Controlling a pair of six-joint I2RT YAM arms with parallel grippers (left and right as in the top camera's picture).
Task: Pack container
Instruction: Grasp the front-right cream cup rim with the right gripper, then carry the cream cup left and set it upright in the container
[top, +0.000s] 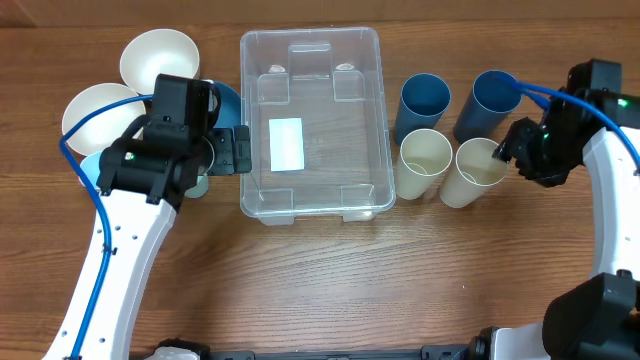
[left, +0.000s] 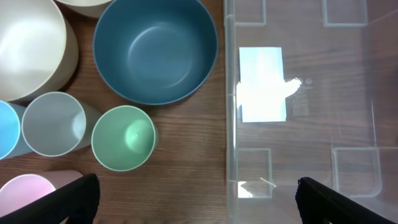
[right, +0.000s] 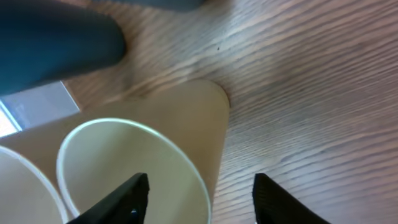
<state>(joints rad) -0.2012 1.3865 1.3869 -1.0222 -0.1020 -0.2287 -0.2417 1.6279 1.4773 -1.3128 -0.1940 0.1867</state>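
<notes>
The clear container (top: 372, 120) stands mid-table, empty, with a white label (top: 286, 143) on its base. My left gripper (top: 240, 150) is open at its left wall. In the left wrist view the fingers (left: 198, 202) straddle that wall (left: 231, 124), and the label (left: 261, 84) shows through. My right gripper (top: 505, 150) is closing at the rim of the right cream cup (top: 475, 172). In the right wrist view the fingers (right: 202, 199) have one tip inside this cup (right: 124, 162) and one outside.
Right of the container stand two dark blue cups (top: 425, 100) (top: 492, 98) and another cream cup (top: 425, 160). On the left are two cream bowls (top: 158, 55) (top: 95, 110), a blue bowl (left: 155, 50), and green (left: 123, 137), grey (left: 53, 123) and pink (left: 28, 190) cups.
</notes>
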